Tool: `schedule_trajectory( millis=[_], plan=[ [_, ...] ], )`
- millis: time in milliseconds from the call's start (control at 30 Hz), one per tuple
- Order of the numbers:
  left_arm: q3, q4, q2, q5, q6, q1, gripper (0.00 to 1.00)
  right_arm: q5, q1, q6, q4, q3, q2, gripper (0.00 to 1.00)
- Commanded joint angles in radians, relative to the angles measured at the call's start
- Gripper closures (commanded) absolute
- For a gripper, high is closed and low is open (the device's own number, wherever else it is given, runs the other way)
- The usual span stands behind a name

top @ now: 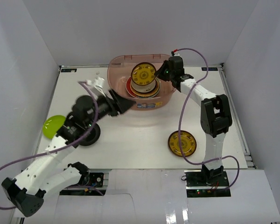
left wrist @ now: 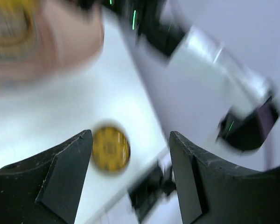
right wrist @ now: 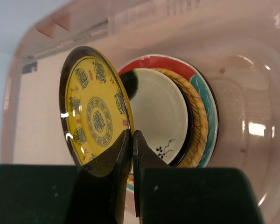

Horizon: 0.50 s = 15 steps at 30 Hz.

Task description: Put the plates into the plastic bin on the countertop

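The right gripper (right wrist: 132,140) has its jaws drawn almost together, with only a thin slit between them; they pinch the near rim of a gold-patterned plate (right wrist: 95,109); the plate has a dark glossy rim and a yellow face with round emblems, and it sits at an angle to the stack behind it; whether it touches that stack cannot be told.

The stack lies inside the plastic bin (top: 119,65), a translucent reddish-brown tub at the far middle of the countertop (top: 140,149); a cream plate (right wrist: 161,112) with a small dark sprig near its edge is on top; under it is a woven tan plate (right wrist: 198,116); under that is a red plate (right wrist: 149,60) with a teal and white band.

The left gripper (left wrist: 130,135) is spread wide with nothing between its fingers; its wrist view is blurred; from above it hangs just beside the bin's near left wall.

A second gold-patterned plate (top: 182,143) lies flat on the countertop, near the right arm's base and well apart from the bin; a lime green plate (top: 53,125) lies at the left edge; a black plate (top: 91,135) sits near it, partly hidden under the left arm.
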Motion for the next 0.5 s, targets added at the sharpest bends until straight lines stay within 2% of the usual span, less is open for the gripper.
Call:
schedule_trajectory(
  millis=[0,33,100,133,167,200,267,333,467],
  plan=[
    [-0.307,-0.046,0.111,-0.081,-0.204,-0.198,0.23,0.05,0.008,-0.029,-0.045,0.125,0.051,0.92],
    [-0.347,0.032,0.128,-0.095,-0.236,-0.289,0.22,0.044,0.008,-0.033,-0.054,0.14,0.063,0.91],
    [-0.39,0.082,0.232,-0.133,-0.296,-0.361,0.2,0.038,0.01,-0.047,-0.103,0.173,0.087,0.73],
    [-0.387,0.13,0.275,-0.135,-0.301,-0.412,0.19,0.013,0.008,-0.056,-0.105,0.17,0.085,0.61],
    [-0.355,0.149,0.32,-0.138,-0.301,-0.434,0.18,-0.008,0.008,-0.066,-0.114,0.17,0.068,0.41],
    [-0.337,0.168,0.366,-0.145,-0.298,-0.453,0.18,-0.017,0.007,-0.092,-0.138,0.165,0.053,0.35],
    [-0.297,0.244,0.501,-0.121,-0.289,-0.488,0.18,-0.03,0.001,-0.125,-0.14,0.135,-0.032,0.27],
    [-0.219,0.281,0.643,-0.086,-0.275,-0.503,0.18,-0.047,-0.015,-0.161,-0.135,0.053,-0.163,0.27],
    [-0.108,0.362,0.821,-0.03,-0.261,-0.513,0.19,-0.074,-0.021,-0.201,-0.097,-0.163,-0.422,0.29]
  ],
)
